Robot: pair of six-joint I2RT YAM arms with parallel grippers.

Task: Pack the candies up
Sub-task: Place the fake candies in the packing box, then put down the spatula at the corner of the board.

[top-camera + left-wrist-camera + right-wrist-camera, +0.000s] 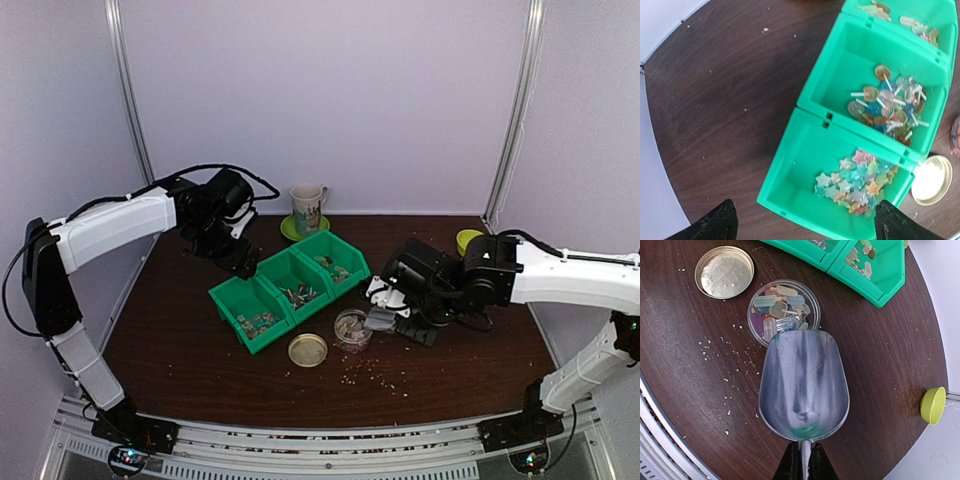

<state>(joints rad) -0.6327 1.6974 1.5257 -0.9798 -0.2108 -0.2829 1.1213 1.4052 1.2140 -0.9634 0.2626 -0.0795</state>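
Nearest, crumbs (715,347) are scattered on the table (680,405), and the right gripper (802,462) is pinched tight on the handle of an empty scoop (802,385), whose lip lies over the rim of the open jar (750,320). If the scoop is drawn back low, the jar could be tipped and its candies (777,305) spilled beside the lid (724,272). Farther off, more candies lie in the green bins (805,185), above which the left gripper (806,222) is spread wide and holds nothing.

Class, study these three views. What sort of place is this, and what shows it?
Probably a robot lab test cell, not a shop: plain pale walls enclose one dark table, a left arm and right arm are mounted at its near edge, and green bins hold sorted candies.
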